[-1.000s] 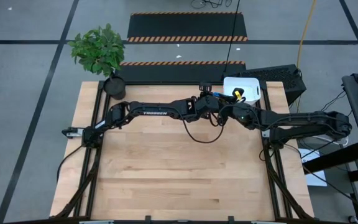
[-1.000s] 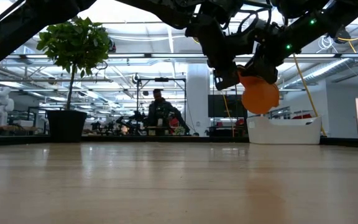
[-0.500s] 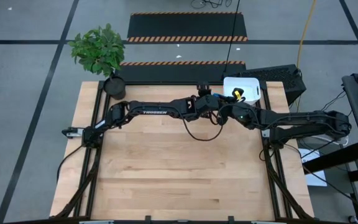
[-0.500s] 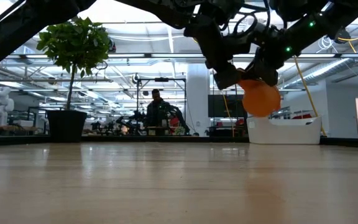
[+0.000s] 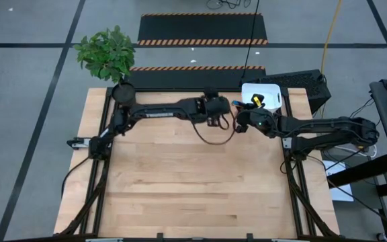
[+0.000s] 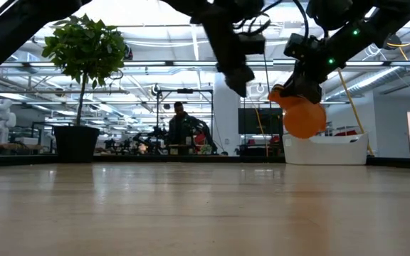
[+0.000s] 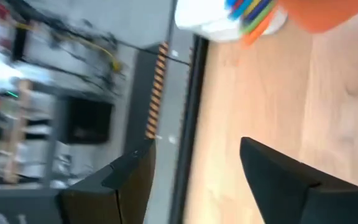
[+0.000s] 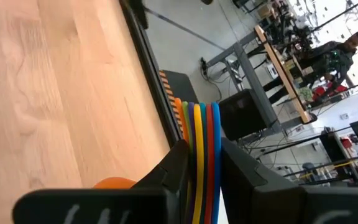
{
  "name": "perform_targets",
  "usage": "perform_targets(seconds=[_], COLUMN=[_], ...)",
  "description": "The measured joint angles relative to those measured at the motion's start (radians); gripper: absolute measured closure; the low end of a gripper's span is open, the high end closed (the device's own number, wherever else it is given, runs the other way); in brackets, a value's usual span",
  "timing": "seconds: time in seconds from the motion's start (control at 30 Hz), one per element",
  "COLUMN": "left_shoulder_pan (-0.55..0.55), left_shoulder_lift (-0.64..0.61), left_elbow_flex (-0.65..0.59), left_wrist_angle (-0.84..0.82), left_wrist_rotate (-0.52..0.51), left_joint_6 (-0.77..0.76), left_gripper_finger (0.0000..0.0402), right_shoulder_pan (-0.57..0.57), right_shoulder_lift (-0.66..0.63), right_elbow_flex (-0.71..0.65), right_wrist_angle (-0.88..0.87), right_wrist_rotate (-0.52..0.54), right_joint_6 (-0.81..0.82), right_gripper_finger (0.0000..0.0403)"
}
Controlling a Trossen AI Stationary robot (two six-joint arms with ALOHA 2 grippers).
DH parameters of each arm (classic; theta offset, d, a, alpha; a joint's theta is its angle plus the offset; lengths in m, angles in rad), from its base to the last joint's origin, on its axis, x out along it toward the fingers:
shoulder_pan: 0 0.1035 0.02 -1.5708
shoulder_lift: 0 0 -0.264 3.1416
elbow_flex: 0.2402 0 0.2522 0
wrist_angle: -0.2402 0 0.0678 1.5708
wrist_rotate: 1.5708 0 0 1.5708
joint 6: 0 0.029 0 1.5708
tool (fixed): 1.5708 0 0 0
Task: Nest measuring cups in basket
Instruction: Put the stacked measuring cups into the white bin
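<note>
1. We see the right gripper point(image 6: 299, 91) clamped on the stacked measuring cups point(image 6: 303, 117), raised off the table, the basket point(image 6: 326, 149) just beyond it;
2. The left gripper point(image 7: 194, 165), nearby, gapes empty, seemingly.

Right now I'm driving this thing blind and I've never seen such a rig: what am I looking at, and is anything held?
These are two dark robot arms at a wooden table. One camera looks straight down, one sits at table height, and one rides on each wrist.

The right pincer is shut on the nested measuring cups, orange outermost, held in the air beside the white basket at the table's far right corner. The right wrist view shows the stacked coloured handles between its fingers.

The left pincer is open and empty, near the cups. A potted plant stands at the far left corner.
</note>
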Motion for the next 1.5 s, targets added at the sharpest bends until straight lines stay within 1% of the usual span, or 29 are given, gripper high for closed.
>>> perform_targets(seconds=[0.1, 0.17, 0.33, 0.37, 0.5, 0.63, 0.7, 0.83, 0.97, 1.03, 1.13, 1.17, 1.23, 1.3, 1.37, 1.5], left_shoulder_pan=[0.028, 0.039, 0.06, 0.07, 0.118, 0.118, 0.102, 0.061, 0.028, 0.013, -0.009, -0.015, -0.025, -0.034, -0.044, -0.062], left_shoulder_lift=[-0.038, -0.057, -0.053, -0.053, -0.055, -0.053, -0.054, -0.054, -0.054, -0.054, -0.054, -0.054, -0.054, -0.055, -0.059, -0.062], left_elbow_flex=[-0.022, -0.047, -0.136, -0.161, -0.26, -0.293, -0.295, -0.297, -0.297, -0.297, -0.297, -0.297, -0.297, -0.297, -0.297, -0.297], left_wrist_angle=[-0.069, -0.067, -0.031, 0.026, 0.292, 0.457, 0.503, 0.539, 0.57, 0.599, 0.64, 0.645, 0.646, 0.646, 0.647, 0.646], left_wrist_rotate=[0.068, 0.092, 0.118, 0.149, 0.36, 0.45, 0.478, 0.484, 0.48, 0.434, 0.299, 0.27, 0.244, 0.243, 0.249, 0.273], left_joint_6=[-0.062, -0.073, -0.024, -0.005, 0.049, 0.101, 0.144, 0.26, 0.309, 0.326, 0.351, 0.363, 0.372, 0.381, 0.393, 0.428], left_gripper_finger=[0.0178, 0.0188, 0.0211, 0.0214, 0.0222, 0.0219, 0.0213, 0.0188, 0.0143, 0.0117, 0.0087, 0.0081, 0.0078, 0.0083, 0.0095, 0.0126], right_shoulder_pan=[-0.002, -0.003, -0.002, -0.002, -0.002, -0.002, -0.002, -0.002, -0.002, -0.002, -0.002, -0.002, -0.002, -0.002, -0.002, -0.002], right_shoulder_lift=[-0.015, -0.029, -0.063, -0.076, -0.12, -0.177, -0.2, -0.233, -0.241, -0.241, -0.241, -0.241, -0.241, -0.241, -0.241, -0.241], right_elbow_flex=[0.0, 0.0, 0.001, 0.001, 0.001, 0.001, 0.002, 0.002, 0.002, 0.002, 0.002, 0.002, 0.002, 0.002, 0.002, 0.002], right_wrist_angle=[-0.018, -0.022, -0.072, -0.08, -0.124, -0.18, -0.217, -0.222, -0.228, -0.235, -0.237, -0.237, -0.237, -0.236, -0.236, -0.235], right_wrist_rotate=[-0.006, -0.007, -0.015, -0.036, -0.076, -0.097, -0.135, -0.2, -0.22, -0.22, -0.22, -0.225, -0.257, -0.299, -0.328, -0.333], right_joint_6=[0.003, 0.006, 0.006, 0.007, 0.007, 0.01, 0.009, 0.014, 0.022, 0.023, 0.025, 0.025, 0.027, 0.026, 0.03, 0.04], right_gripper_finger=[0.0356, 0.0356, 0.0356, 0.0356, 0.0356, 0.0356, 0.0356, 0.0356, 0.0356, 0.0356, 0.0356, 0.0356, 0.0356, 0.0356, 0.0355, 0.0353])
